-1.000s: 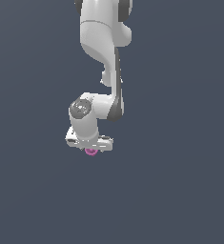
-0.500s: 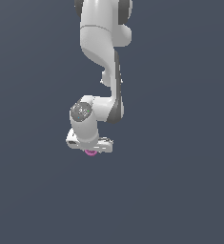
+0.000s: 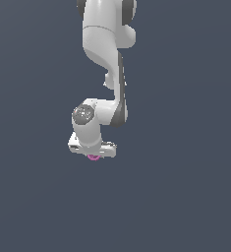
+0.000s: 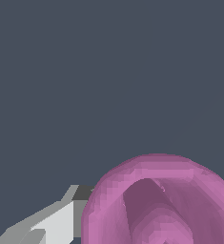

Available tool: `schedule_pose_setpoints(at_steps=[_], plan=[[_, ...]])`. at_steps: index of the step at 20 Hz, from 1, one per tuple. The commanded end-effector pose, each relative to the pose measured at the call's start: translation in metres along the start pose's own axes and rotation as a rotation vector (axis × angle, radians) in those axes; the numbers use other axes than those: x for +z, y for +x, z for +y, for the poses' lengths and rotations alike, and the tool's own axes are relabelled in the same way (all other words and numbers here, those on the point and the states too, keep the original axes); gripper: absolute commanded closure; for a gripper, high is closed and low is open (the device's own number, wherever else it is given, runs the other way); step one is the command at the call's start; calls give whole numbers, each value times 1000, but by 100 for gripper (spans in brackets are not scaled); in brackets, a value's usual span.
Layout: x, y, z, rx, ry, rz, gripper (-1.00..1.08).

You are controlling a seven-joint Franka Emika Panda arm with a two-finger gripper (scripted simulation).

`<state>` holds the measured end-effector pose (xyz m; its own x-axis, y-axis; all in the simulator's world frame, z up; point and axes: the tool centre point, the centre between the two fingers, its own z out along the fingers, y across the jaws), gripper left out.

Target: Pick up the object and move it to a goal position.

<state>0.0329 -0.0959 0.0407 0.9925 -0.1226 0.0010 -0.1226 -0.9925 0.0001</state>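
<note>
Closest to you, the object [image 4: 156, 200] is a rounded, smooth pink-magenta shell with a darker hollow at its centre; you see no clear long axis, and the hollow faces the wrist camera. A white, faceted fingertip [image 4: 51, 224] touches its side. Just under the pincer [image 3: 93, 153] the object [image 3: 93, 157] peeks out, apparently grasped. Since the earlier frame, the pincer has dropped slightly.

light: even, flat | shadows: soft shading only | focus: sharp, pixelated edges
</note>
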Motion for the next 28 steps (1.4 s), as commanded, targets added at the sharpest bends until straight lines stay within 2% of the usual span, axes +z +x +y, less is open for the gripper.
schedule_pose_setpoints(at_steps=[1, 9, 21, 28], plan=[[-1, -2, 1, 0, 0, 0, 108], [-7, -24, 9, 0, 0, 0, 108], [-22, -82, 32, 0, 0, 0, 108], [-27, -99, 40, 0, 0, -1, 108]])
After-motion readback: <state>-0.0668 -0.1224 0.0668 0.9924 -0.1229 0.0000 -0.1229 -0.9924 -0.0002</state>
